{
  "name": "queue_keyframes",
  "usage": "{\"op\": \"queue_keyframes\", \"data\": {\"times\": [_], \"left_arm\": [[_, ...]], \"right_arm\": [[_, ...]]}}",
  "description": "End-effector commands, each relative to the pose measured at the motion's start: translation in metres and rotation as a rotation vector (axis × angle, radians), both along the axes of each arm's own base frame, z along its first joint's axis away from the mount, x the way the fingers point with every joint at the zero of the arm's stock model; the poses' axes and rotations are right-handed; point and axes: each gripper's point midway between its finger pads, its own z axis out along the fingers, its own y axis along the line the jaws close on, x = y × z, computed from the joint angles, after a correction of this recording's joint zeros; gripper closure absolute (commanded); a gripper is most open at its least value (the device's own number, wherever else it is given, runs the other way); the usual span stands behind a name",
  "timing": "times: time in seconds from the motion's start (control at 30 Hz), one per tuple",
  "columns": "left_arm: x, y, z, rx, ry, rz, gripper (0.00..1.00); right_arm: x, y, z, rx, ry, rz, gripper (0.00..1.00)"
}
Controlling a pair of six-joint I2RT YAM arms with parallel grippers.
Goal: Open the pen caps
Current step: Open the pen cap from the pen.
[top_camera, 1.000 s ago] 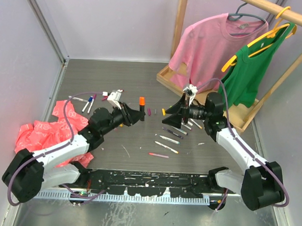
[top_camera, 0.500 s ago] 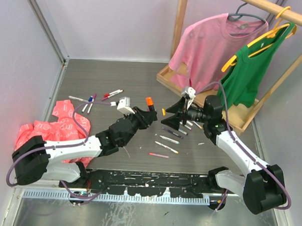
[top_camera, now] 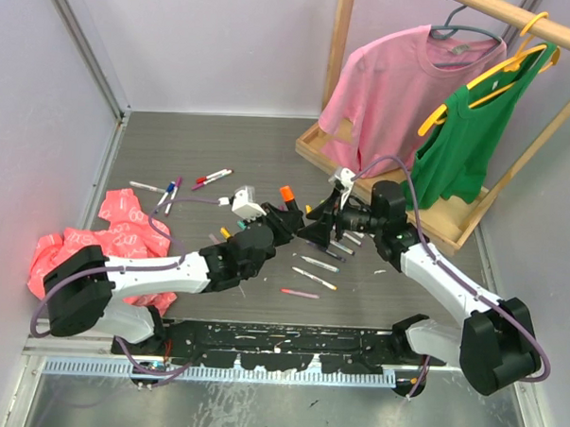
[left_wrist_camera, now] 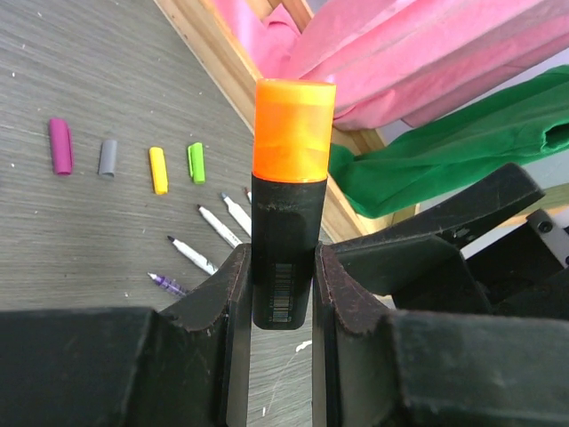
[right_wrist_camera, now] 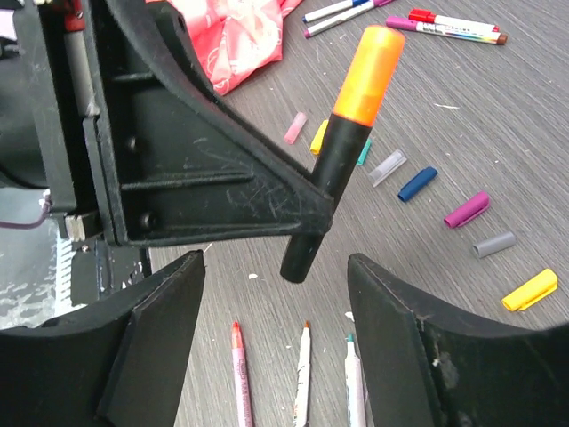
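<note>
My left gripper (top_camera: 285, 216) is shut on the black barrel (left_wrist_camera: 283, 258) of the thick marker and holds it upright above the table. Its orange cap (left_wrist_camera: 293, 129) is on and points up. My right gripper (top_camera: 313, 226) is open and empty and faces the left one closely. In the right wrist view the marker's black barrel (right_wrist_camera: 324, 196) hangs between and just beyond my open right gripper (right_wrist_camera: 276, 262); the orange cap (right_wrist_camera: 369, 76) is above. Loose pen caps lie on the table: magenta (left_wrist_camera: 60, 145), grey (left_wrist_camera: 108, 157), yellow (left_wrist_camera: 158, 169), green (left_wrist_camera: 196, 162).
Several uncapped slim pens (right_wrist_camera: 238, 374) lie under the right gripper, with more (top_camera: 318, 263) below the grippers. Capped pens (top_camera: 211, 178) lie at the back left. A red plastic bag (top_camera: 104, 234) is at the left. A wooden rack (top_camera: 312, 144) with pink (top_camera: 404, 86) and green (top_camera: 478, 127) shirts stands at the back right.
My left arm has swung right and forward with the orange-black marker, up to the right gripper. My right gripper has moved a little left toward it and stays open.
</note>
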Motion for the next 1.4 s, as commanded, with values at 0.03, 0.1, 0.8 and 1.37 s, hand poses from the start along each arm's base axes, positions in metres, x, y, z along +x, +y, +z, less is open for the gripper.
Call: {"op": "queue_keyframes", "data": {"times": [0.03, 0.1, 0.8, 1.37], "left_arm": [[0.003, -0.007, 0.024, -0.077, -0.025, 0.034, 1.0], [0.002, -0.008, 0.026, -0.088, -0.025, 0.032, 1.0], [-0.014, -0.028, 0.027, -0.195, 0.004, -0.048, 0.85], [-0.043, 0.028, 0.055, -0.041, -0.261, -0.217, 0.02]], "right_arm": [[0.016, 0.003, 0.02, 0.037, -0.041, -0.052, 0.32], [0.019, 0.003, 0.018, 0.033, -0.029, -0.062, 0.34], [0.019, 0.005, 0.022, 0.032, 0.0, -0.055, 0.86], [0.01, -0.007, 0.042, 0.083, 0.068, 0.042, 0.99]]}}
